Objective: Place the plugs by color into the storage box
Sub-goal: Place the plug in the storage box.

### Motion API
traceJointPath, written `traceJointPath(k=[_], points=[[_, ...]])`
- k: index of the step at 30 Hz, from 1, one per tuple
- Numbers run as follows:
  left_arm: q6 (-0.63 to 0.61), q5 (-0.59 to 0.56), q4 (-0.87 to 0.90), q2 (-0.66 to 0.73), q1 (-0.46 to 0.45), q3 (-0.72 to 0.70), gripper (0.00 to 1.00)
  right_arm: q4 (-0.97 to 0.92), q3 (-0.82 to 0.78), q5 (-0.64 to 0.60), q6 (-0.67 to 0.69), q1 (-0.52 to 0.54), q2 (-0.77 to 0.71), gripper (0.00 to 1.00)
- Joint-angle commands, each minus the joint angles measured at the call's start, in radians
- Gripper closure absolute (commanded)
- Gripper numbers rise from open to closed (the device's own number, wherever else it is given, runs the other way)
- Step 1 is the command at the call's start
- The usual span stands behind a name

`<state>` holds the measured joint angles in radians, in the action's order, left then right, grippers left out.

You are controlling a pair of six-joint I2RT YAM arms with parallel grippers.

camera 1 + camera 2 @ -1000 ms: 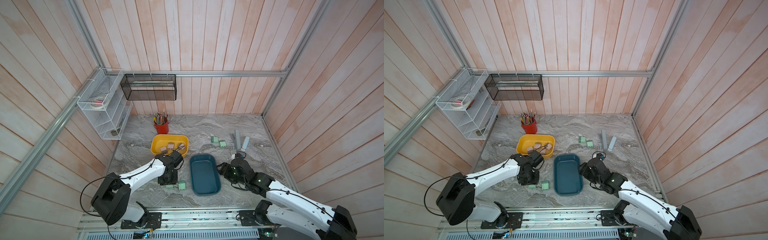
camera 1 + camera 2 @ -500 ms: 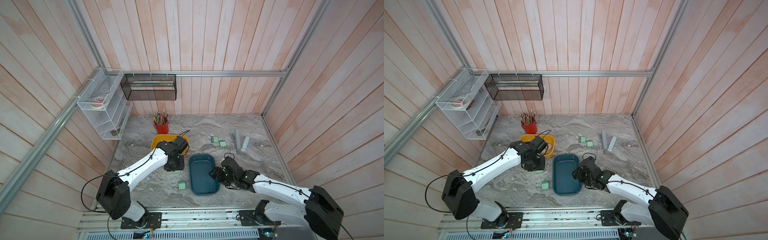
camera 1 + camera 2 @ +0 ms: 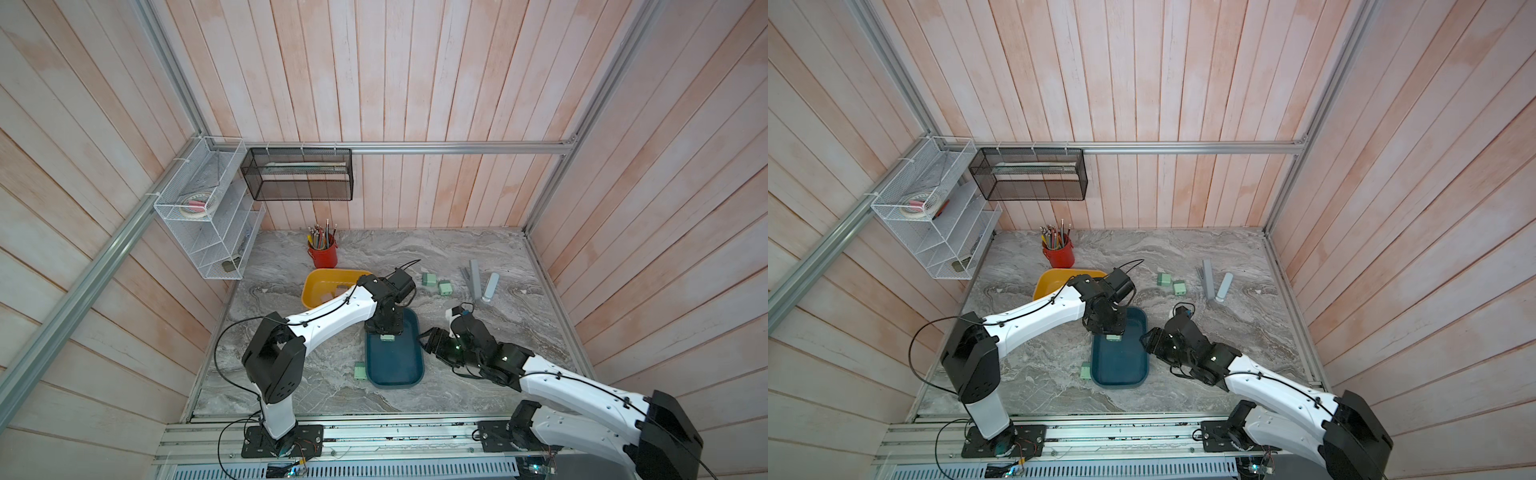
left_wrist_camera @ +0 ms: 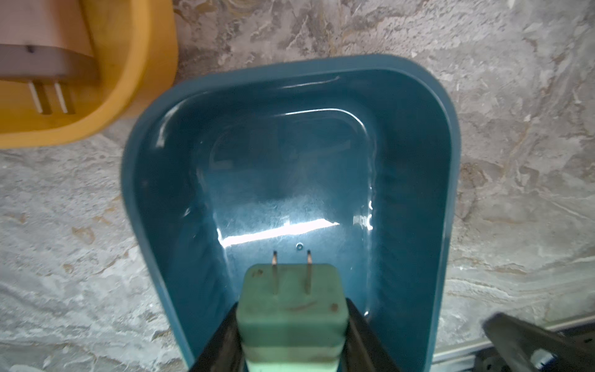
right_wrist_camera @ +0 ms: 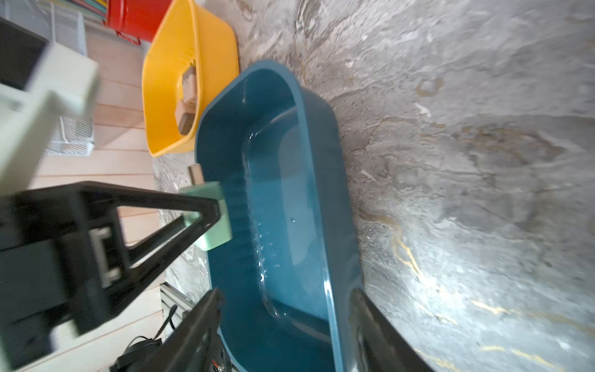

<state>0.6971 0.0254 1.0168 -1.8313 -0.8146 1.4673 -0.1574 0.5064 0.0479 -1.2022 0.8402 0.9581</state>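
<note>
Grey marbled surface [image 3: 374, 249], pale plank walls around it.

- Left tool [image 4: 291, 335]: pinching a green plug [image 4: 291, 309] by its side faces, prongs pointing sideways. It hangs over the blue bin [image 4: 450, 167]. Both top views put it above the bin's far end, toward the rim on the left arm's side. We cannot tell its height above the bin floor, which looks bare and glossy.
- Right tool [image 5: 285, 306]: spread, nothing between the fingers, hovering just beside the bin's right rim.

Risks as we judge them:
- If released from too high, the plug could tip and skid on the slick floor. This near the rim, it could also clip the wall and fall out beside the loose green plug [image 3: 360, 371], which lies on the surface just outside the bin's left wall.
- The right tool is close to both the bin and the left tool. A careless sweep could shove the bin from under the plug or bring the arms together.
- The yellow bin [image 3: 320, 286], holding tan plugs [image 5: 190, 87], sits near the blue bin's far corner, so a shoved blue bin would push into it.
- A pair of green plugs [image 3: 429, 279] waits near the grey sticks [image 3: 473, 278]. A wide reach there could topple the sticks.
</note>
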Motion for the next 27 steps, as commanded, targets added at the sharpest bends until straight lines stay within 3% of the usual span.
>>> traceJointPath(k=[1, 5, 11, 17, 20, 27], points=[[0.004, 0.008, -0.082, -0.065, 0.002, -0.020, 0.53, -0.099, -0.069, -0.069, -0.069, -0.013, -0.104, 0.35], [0.007, -0.001, -0.150, -0.124, 0.002, -0.065, 0.53, -0.156, -0.105, -0.091, -0.102, -0.017, -0.209, 0.35], [0.016, -0.019, -0.192, -0.172, 0.001, -0.106, 0.52, -0.207, -0.092, -0.085, -0.083, -0.017, -0.217, 0.35], [0.022, -0.006, -0.189, -0.166, -0.003, -0.126, 0.40, -0.197, -0.091, -0.088, -0.080, -0.016, -0.209, 0.35], [0.016, 0.001, -0.132, -0.125, -0.008, -0.070, 0.33, -0.182, -0.094, -0.087, -0.082, -0.017, -0.199, 0.36], [0.022, -0.071, 0.190, 0.047, -0.002, 0.257, 0.29, -0.119, -0.095, -0.065, -0.072, -0.017, -0.144, 0.36]])
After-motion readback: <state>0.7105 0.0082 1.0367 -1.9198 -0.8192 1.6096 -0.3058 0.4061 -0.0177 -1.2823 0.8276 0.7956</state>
